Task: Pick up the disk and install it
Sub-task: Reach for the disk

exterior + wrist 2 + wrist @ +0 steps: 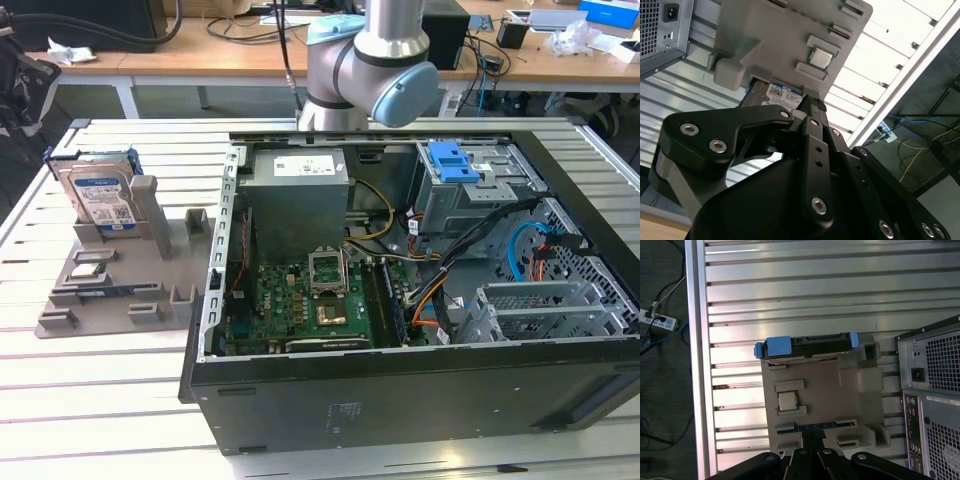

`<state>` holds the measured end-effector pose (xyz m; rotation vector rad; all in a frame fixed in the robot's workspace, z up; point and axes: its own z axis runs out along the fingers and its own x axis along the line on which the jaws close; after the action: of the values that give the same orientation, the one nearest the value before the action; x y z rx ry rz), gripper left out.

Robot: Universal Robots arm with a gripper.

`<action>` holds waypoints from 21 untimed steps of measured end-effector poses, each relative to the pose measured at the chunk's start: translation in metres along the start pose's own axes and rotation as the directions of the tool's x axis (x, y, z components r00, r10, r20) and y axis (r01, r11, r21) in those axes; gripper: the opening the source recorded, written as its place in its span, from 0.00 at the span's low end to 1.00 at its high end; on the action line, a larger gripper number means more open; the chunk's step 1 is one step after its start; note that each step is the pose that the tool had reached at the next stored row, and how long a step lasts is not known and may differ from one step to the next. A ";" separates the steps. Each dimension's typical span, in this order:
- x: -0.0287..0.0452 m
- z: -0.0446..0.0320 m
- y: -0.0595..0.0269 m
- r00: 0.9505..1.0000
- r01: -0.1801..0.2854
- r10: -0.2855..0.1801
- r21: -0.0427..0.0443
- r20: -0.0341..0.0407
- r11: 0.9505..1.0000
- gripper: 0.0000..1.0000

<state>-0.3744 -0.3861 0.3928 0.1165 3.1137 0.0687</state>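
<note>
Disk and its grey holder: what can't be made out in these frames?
- Second wrist view: the gripper and the grey holder cover most of the disk; a corner of its label shows.
- First wrist view: the disk stands edge-on, so its label face is hidden.
- Exterior view: the holder's wall hides the disk's lower part; the picture's top edge cuts off the arm.

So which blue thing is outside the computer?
The disk, standing upright in the grey holder; the blue latch sits inside the case, atop the metal cage.
</note>
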 end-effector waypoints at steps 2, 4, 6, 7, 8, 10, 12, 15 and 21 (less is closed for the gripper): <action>0.0024 -0.0001 0.0000 1.000 0.000 0.000 0.000 0.000 1.000 0.11; 0.0058 -0.0001 -0.0001 1.000 0.000 0.000 0.000 0.000 1.000 0.11; 0.0077 -0.0001 -0.0001 1.000 0.000 0.000 0.000 0.000 1.000 0.11; 0.0089 -0.0002 -0.0002 1.000 0.000 0.000 0.000 0.000 1.000 0.11; 0.0100 -0.0002 -0.0002 1.000 0.000 0.000 0.000 0.000 1.000 0.11; 0.0142 -0.0003 -0.0005 1.000 0.000 0.000 0.000 0.000 1.000 0.11; 0.0172 -0.0004 -0.0007 1.000 0.000 0.000 0.000 0.000 1.000 0.11; 0.0212 -0.0004 -0.0009 1.000 0.000 0.000 0.000 0.000 1.000 0.11; 0.0295 -0.0004 -0.0011 1.000 0.000 0.000 0.000 0.000 1.000 0.11</action>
<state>-0.4040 -0.3850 0.3925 0.1166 3.1137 0.0687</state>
